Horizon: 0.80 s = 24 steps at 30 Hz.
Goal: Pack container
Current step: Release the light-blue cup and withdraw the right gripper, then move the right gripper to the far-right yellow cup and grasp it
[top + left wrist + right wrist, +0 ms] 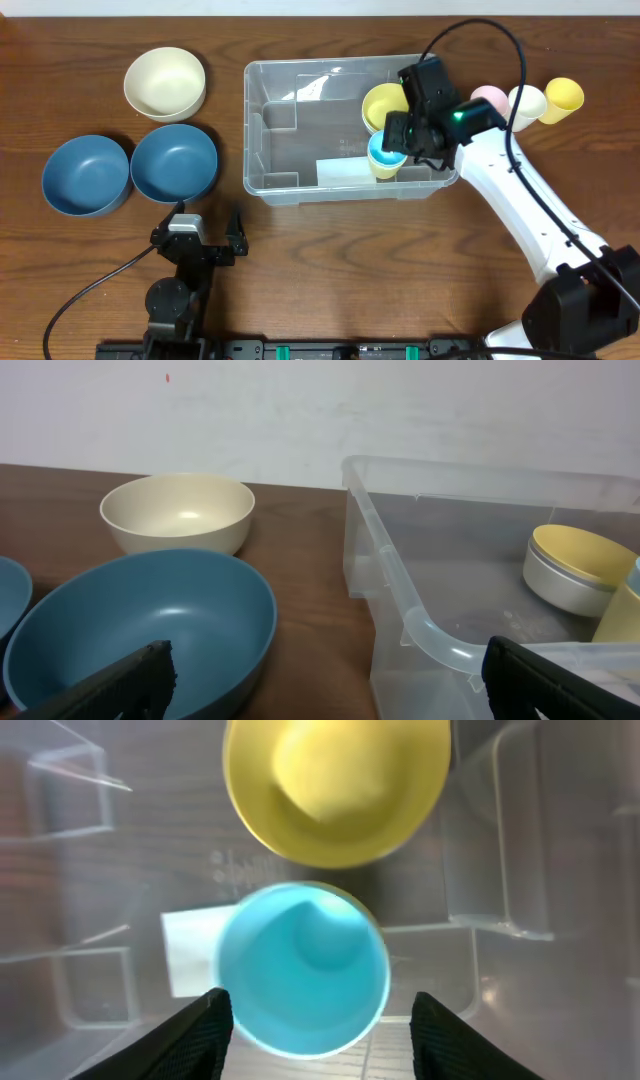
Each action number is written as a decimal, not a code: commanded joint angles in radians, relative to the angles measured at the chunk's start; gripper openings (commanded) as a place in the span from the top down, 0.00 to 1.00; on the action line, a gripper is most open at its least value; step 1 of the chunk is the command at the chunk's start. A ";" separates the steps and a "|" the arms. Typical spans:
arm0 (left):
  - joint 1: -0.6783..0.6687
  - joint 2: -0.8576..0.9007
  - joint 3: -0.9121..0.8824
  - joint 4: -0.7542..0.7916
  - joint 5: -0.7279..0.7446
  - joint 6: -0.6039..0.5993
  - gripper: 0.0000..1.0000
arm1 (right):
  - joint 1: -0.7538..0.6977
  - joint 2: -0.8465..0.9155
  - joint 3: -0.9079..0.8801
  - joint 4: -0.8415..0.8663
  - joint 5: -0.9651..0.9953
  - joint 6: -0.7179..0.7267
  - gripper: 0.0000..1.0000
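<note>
A clear container (pixel 256 120) lies at the middle of the table (pixel 350 260). The right end effector (pixel 320 1025) is above its right end, jaws part open above a blue cup (pixel 300 970). The left end effector (pixel 210 225), wide open, sits near its front-left corner.

Bright, even light falls from above, and only soft, short shadows are cast on the brown wooden worktop (pixel 100 280). Pale glare is seen on the large clear plastic rectangular container (pixel 330 62). In the right wrist view, the round yellow bowl (pixel 335 785) is rendered blurred.
</note>
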<state>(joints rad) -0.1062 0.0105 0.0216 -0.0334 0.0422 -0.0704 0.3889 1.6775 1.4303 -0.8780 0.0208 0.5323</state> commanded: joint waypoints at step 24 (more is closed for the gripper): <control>0.005 -0.005 -0.018 -0.037 -0.020 0.013 0.02 | -0.492 0.195 0.093 0.011 0.064 0.059 0.48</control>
<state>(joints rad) -0.1062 0.0105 0.0216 -0.0330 0.0422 -0.0704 -0.0872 1.8225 1.5127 -0.8715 0.0811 0.5514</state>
